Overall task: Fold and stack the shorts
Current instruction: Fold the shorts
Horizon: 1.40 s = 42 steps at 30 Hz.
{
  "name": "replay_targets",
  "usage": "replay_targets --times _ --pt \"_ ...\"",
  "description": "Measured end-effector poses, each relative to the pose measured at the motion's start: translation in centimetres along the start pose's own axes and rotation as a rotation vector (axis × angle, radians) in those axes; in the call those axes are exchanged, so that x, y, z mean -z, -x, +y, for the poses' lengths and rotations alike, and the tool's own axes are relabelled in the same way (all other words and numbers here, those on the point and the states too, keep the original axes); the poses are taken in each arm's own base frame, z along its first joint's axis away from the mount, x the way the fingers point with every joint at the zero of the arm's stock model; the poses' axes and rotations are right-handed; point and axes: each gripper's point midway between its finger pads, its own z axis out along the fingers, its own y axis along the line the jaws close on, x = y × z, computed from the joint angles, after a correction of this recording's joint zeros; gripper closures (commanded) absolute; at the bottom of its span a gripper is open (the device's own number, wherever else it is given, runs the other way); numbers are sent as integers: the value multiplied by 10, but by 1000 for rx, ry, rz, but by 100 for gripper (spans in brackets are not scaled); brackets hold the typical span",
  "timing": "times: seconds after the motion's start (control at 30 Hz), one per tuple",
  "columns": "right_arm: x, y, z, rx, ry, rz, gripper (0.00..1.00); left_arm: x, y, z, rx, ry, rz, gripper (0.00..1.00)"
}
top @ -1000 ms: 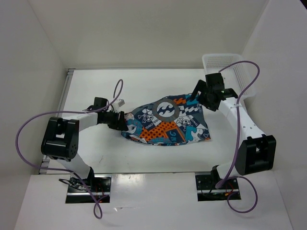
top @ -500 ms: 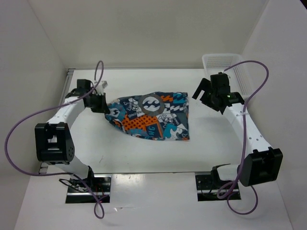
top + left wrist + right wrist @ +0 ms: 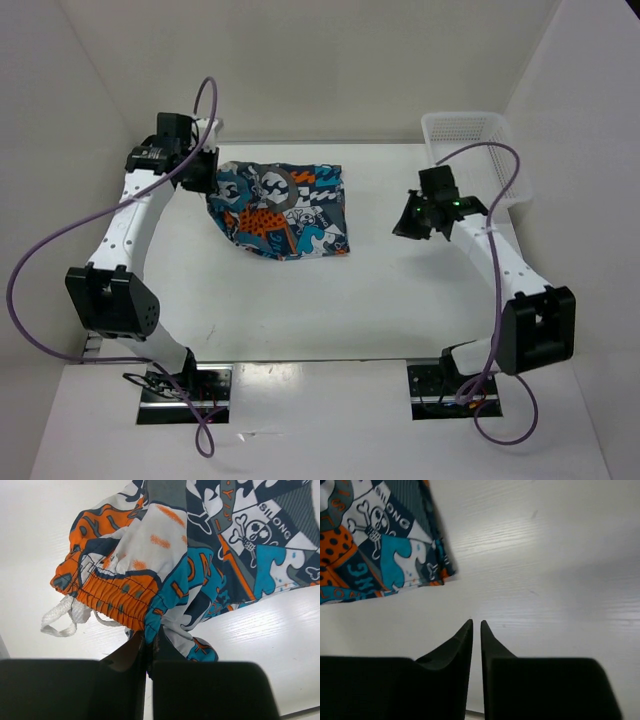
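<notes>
The shorts (image 3: pixel 285 210) lie bunched well left of the basket (image 3: pixel 470 125). Their waistband (image 3: pixel 112 597) is pinched in the closed left gripper (image 3: pixel 149 642), while the right gripper (image 3: pixel 476 626), fingers almost touching, holds nothing. Pulling by one corner could crumple them.

The white-and-black left arm (image 3: pixel 135 225) stretches far forward, its black left gripper (image 3: pixel 200 170) with jaws clamped on the left edge of the teal, orange and grey patchwork shorts (image 3: pixel 285 205). The right arm (image 3: pixel 495 265) bends inward. Its right gripper (image 3: pixel 405 225) hovers well right of the shorts, jaws pressed almost together, holding nothing.
</notes>
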Motion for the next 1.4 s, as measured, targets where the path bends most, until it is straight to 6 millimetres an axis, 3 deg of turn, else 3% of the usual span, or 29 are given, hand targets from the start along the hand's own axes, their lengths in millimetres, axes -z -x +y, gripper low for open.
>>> replay_targets --times 0.07,0.17,0.2,0.23,0.33,0.37,0.5,0.63,0.77,0.83,0.87,0.9,1.0,1.2,1.4 --pt "-16 -19 17 42 28 63 97 -3 1 -3 -17 18 18 100" --pt "-42 -45 37 89 49 163 94 -13 -9 3 -14 55 77 100" --pt "-54 -51 44 100 52 194 89 -16 -13 6 -11 67 100 100" --pt "-62 -52 47 103 53 208 72 -18 -16 8 -9 72 116 100" --pt "-89 -42 58 104 53 220 38 -22 -24 10 -2 73 151 100" --pt "-97 -38 62 106 53 217 34 -22 -25 10 -1 71 152 100" --pt "-130 -27 69 128 45 211 33 -22 -24 7 0 55 150 100" --pt "-161 -33 72 142 27 236 33 -23 -24 5 1 43 148 100" --pt "-176 -49 74 159 24 272 39 -23 -23 1 2 21 146 100" --pt "-179 -48 82 172 40 258 49 -23 -23 0 6 10 146 100" --pt "-181 -49 84 175 43 258 55 -23 -23 0 8 5 145 100" --pt "-184 -51 86 178 45 260 75 -23 -23 -1 10 -2 144 100" --pt "-190 -56 94 178 58 257 99 -22 -23 0 20 -14 142 100" --pt "-185 -67 89 141 71 239 99 -23 -27 4 35 -18 151 100" --pt "-138 -119 54 152 12 279 99 -29 -51 4 46 -18 212 100"
